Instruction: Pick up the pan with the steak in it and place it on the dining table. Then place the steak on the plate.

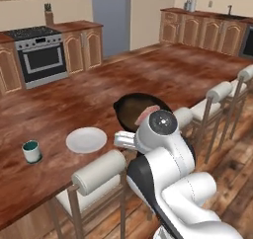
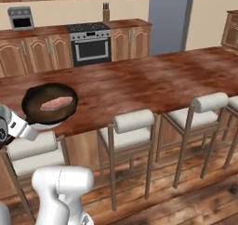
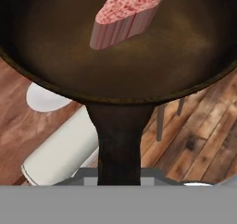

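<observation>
where the arm's white hand crosses the middle of the left base view, it covers the near half of the pan point(image 1: 136, 109) and most of the steak point(image 1: 144, 116), so only a pink sliver of meat peeks out beside the round wrist joint. the gripper point(image 2: 32, 122) itself is hard to make out: in the right base view it sits at the left edge, the hand cut off by the frame, and the fingertips are lost under the grey band at the bottom of the hand view. the jaws are closed down tight on the pan's short black handle, which runs straight down to the bottom centre of the hand view.

the pan is a round dark brown-black skillet, held above the near edge of the dining table point(image 2: 153, 82), at left centre of the right base view. the steak is an oblong pinkish-red slab with paler cut sides, lying flat inside the pan, toward the upper middle of the hand view.

the plate point(image 1: 86, 139), plain white and round, rests on the table just left of the pan in the left base view; in the hand view only a pale crescent of it shows under the pan's rim at left. a small teal-rimmed cup point(image 1: 31, 151) stands at the far left. white-cushioned stools point(image 2: 134, 126) line the near side of the table.
</observation>
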